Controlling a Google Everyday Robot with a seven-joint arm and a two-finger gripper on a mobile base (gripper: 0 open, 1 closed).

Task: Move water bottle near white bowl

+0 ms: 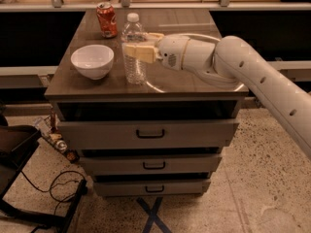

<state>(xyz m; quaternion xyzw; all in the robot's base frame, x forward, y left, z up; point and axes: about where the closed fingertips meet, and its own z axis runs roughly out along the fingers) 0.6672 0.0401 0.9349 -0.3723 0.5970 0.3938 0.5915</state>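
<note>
The water bottle point(133, 50) is clear with a white cap and stands upright on the brown cabinet top point(189, 81). My gripper point(136, 46) reaches in from the right and is shut on the bottle at mid-height, its pale fingers point(141, 53) on either side of the body. The white bowl point(92, 60) sits on the cabinet top just left of the bottle, a small gap apart.
An orange-red soda can point(107, 19) stands at the back left of the cabinet top. The cabinet has drawers point(148, 132) below. A dark chair point(14, 149) and cables lie on the floor at left. A counter runs along the back.
</note>
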